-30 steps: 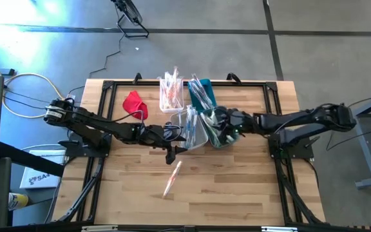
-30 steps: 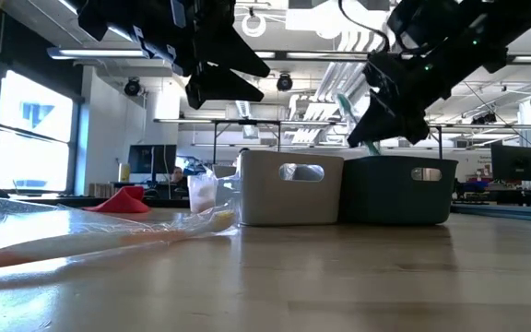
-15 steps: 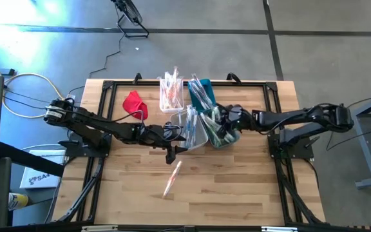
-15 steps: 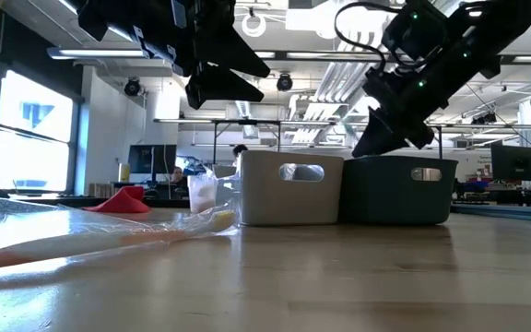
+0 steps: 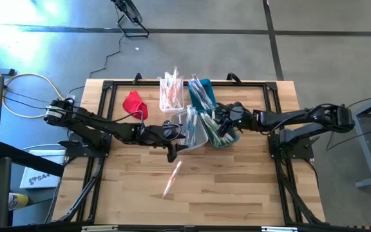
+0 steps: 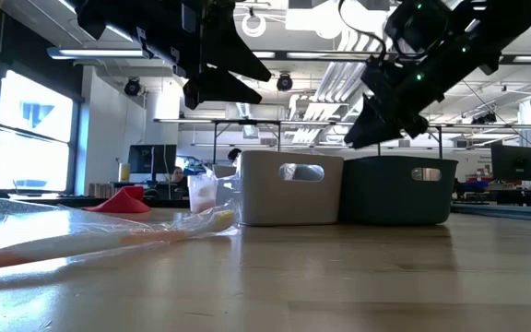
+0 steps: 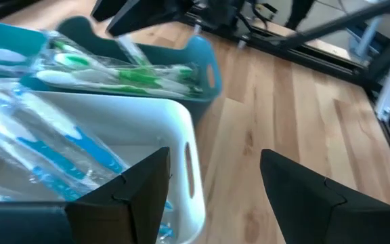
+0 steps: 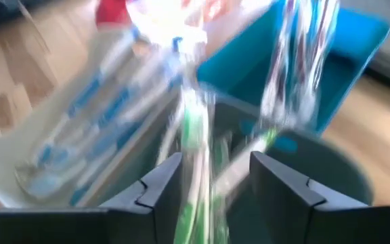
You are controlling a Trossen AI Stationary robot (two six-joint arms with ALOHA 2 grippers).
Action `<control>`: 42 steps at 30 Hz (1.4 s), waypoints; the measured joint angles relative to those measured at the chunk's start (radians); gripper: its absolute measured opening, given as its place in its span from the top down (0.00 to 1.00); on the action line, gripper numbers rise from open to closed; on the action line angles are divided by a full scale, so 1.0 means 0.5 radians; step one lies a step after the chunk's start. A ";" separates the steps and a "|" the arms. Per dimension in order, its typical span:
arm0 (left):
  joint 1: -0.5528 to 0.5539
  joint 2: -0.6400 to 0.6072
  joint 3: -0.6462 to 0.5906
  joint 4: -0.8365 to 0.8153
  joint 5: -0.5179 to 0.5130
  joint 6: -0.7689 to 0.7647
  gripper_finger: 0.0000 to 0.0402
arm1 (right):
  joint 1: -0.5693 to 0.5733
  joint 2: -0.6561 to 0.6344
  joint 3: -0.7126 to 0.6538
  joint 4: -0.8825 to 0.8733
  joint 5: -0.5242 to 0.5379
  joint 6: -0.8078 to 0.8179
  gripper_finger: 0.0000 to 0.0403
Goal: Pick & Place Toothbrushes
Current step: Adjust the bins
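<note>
One pink-orange toothbrush [image 5: 172, 177] in a clear wrapper lies flat on the table [image 6: 90, 242], nearer than the bins. A white bin [image 5: 187, 134] holds blue toothbrushes [image 7: 59, 135]. The teal bin [image 5: 232, 138] beside it holds green toothbrushes [image 7: 127, 74]. My left gripper [image 5: 172, 151] hangs open above the table just nearer than the white bin, with nothing between its fingers [image 7: 212, 196]. My right gripper [image 5: 221, 124] stands open over the teal bin. The green toothbrushes [image 8: 195, 135] show blurred under and beyond its fingers.
A red cloth [image 5: 134, 103] lies at the far left of the table. Two more bins stand at the far edge, one with pink and orange toothbrushes [image 5: 171, 93], one with purple and white ones [image 5: 201, 93]. The near half of the table has free room around the lone toothbrush.
My right gripper has opened over the teal bin and turned a little. The green toothbrush it held a second ago no longer sticks out of its fingers. My left arm has kept still.
</note>
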 joint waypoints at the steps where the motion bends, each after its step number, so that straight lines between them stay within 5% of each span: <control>1: 0.000 0.000 0.000 0.000 -0.023 -0.015 0.44 | 0.002 -0.023 0.000 0.022 0.018 -0.022 0.60; 7: 0.000 -0.020 0.000 -0.035 -0.127 0.001 0.44 | 0.073 -0.152 0.000 -0.011 0.053 -0.048 0.74; 16: 0.002 -0.071 -0.001 -0.272 -0.541 0.016 0.49 | 0.180 -0.163 0.000 0.026 0.039 -0.260 0.98; 28: 0.083 -0.071 -0.001 -0.362 -0.547 0.025 0.82 | 0.185 -0.163 0.000 0.095 0.059 -0.410 0.99; 42: 0.302 -0.071 -0.001 -0.532 -0.494 0.031 0.92 | 0.185 -0.163 0.000 0.140 0.053 -0.773 0.99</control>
